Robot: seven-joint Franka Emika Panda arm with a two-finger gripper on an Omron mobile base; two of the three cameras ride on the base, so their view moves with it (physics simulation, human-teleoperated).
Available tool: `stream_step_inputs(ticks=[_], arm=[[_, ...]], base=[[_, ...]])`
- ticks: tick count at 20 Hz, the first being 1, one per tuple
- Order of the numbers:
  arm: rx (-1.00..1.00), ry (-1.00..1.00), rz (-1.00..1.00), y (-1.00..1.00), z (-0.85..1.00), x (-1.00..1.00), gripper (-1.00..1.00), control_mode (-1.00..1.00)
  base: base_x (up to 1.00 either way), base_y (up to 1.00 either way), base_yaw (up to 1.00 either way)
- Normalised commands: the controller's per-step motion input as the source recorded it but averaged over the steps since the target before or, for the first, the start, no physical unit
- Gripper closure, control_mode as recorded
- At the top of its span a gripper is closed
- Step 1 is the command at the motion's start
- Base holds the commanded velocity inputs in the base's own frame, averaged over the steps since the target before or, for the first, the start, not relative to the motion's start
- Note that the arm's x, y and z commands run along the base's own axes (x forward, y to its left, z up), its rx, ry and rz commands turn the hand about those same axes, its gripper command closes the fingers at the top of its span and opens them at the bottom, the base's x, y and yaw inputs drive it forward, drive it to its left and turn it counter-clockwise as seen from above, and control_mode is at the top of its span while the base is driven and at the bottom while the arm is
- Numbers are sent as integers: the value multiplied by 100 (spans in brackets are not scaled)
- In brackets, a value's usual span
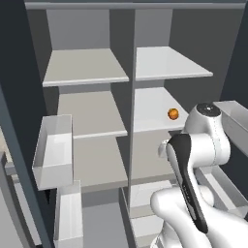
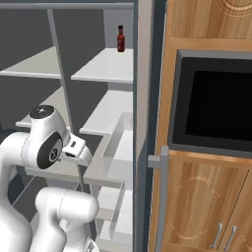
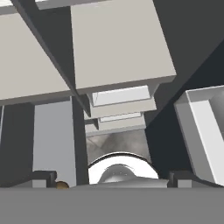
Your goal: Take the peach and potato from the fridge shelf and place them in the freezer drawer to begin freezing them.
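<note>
left base view: the open fridge shows two columns of shelves split by a thin vertical divider. the peach [image 1: 173, 114] sits on the glossy fridge shelf [image 1: 150, 109] in the right column, at about 3 o'clock on that board, close to its right edge and near the front. the robot's white arm [image 1: 203, 145] rises at 5 o'clock in the picture, its rounded joint just below and right of the peach, apart from it. a translucent door bin [image 1: 53, 150] hangs at 9 o'clock, with a second bin [image 1: 68, 218] under it at 7 o'clock.

right base view: a small red sauce bottle [image 2: 120, 39] stands upright on the top right shelf at 12 o'clock. the arm's joint sits at 9 o'clock, in front of the lower shelves. a wooden cabinet [image 2: 206, 197] with a dark oven window [image 2: 216, 103] fills the 3 o'clock side.

hand view: the camera looks down past dull beige shelves [image 3: 118, 43] toward stacked drawers [image 3: 120, 109] at the centre. the gripper [image 3: 111, 181] shows its two dark fingertips [image 3: 41, 179] set wide apart at 7 and 5 o'clock, with nothing between them. a small tan-brown bit at 7 o'clock beside the left tip may be the peach [image 3: 62, 185], though too little shows to be sure. a white bin [image 3: 205, 131] lies at 3 o'clock.
</note>
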Motion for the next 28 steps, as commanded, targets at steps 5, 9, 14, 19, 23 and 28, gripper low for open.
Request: stream_step_inputs(ticks=[5,9,14,19,23,28], arm=[[-10,-8,-12,0,51,28,-100,-100],[-15,0,-5,-14,14,47,-100,-100],[-13,-1,-4,-23,5,56,-100,-100],[-2,0,-6,-51,0,60,-100,-100],[0,-6,-2,-30,0,54,-100,-100],[0,-4,-1,-14,-6,62,-100,-100]], base=[[0,0,0],[0,0,0],[0,0,0],[0,0,0],[0,0,0],[0,0,0]])
